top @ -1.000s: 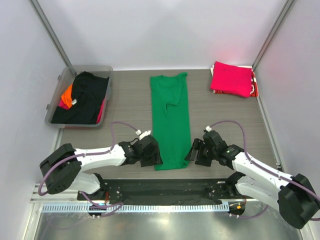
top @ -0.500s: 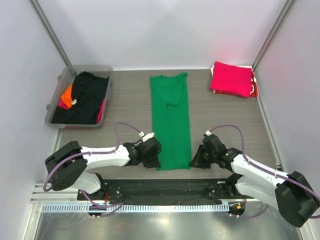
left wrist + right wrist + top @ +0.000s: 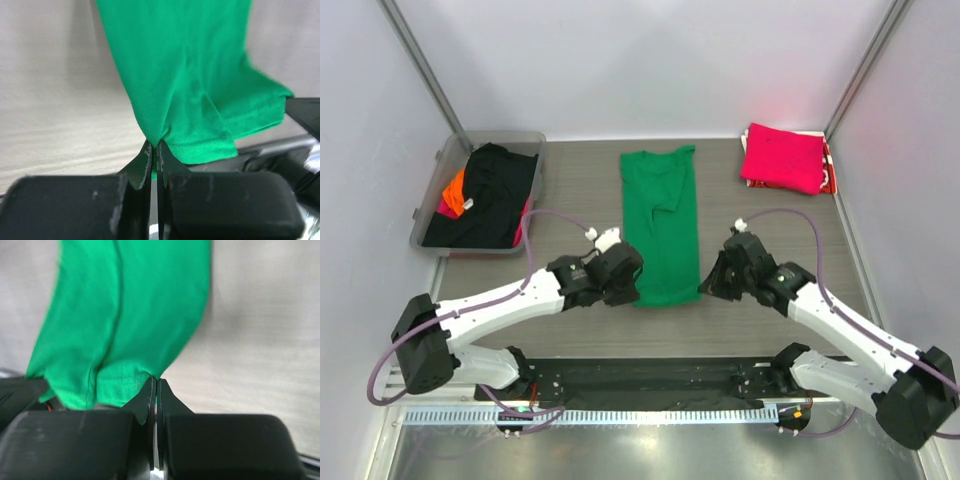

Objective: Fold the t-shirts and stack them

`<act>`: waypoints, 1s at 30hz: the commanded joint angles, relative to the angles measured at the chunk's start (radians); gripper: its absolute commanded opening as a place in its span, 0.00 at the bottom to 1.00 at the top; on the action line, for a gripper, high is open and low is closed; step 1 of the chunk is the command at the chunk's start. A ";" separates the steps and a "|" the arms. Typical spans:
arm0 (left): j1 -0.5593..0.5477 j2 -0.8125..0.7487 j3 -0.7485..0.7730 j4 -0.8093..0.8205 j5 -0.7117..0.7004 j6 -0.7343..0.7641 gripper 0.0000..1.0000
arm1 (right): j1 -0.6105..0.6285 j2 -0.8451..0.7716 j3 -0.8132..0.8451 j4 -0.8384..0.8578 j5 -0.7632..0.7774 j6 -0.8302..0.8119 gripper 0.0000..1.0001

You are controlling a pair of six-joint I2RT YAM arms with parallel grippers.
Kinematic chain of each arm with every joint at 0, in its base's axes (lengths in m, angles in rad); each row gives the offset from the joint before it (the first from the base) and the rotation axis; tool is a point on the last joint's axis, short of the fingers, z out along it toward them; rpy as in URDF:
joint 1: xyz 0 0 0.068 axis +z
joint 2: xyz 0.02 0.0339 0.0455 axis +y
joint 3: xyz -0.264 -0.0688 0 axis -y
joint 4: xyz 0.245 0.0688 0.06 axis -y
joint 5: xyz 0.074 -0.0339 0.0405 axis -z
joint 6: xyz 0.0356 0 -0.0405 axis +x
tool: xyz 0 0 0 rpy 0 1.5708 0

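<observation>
The left gripper [image 3: 154, 143] is pinched shut on the near left corner of the bright green short-sleeved cloth t-shirt [image 3: 660, 215], its two black fingers meeting on a small peak of hem. The right gripper [image 3: 154, 381] is clamped the same way on the near right corner. In both wrist views only a sliver of cloth sits between the jaws, and that looks like the main risk. A bite this shallow, or one that has caught a single layer, could let the hem slip out on the way toward the collar and leave the fold skewed or half made.

The shirt lies lengthwise down the middle of the grey wood-grain tabletop [image 3: 580, 215], narrowed to a long strip with the collar at the far end. Its near hem seems raised slightly off the surface between the two arms. If one arm led the other, the strip would likely twist and the tucked-in sides could open. Too long a pull might also drag the collar end out of line.

Farther out, a folded magenta-pink t-shirt [image 3: 782, 157] rests at the far right corner, well apart. At the far left a clear plastic tub [image 3: 428, 205] holds a black shirt [image 3: 490, 195] and an orange shirt [image 3: 454, 187] — neither lies near the fold.
</observation>
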 commanded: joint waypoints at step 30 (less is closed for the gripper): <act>0.529 0.775 0.833 -0.149 0.121 0.387 0.00 | -0.276 0.940 0.820 0.092 0.026 -0.295 0.01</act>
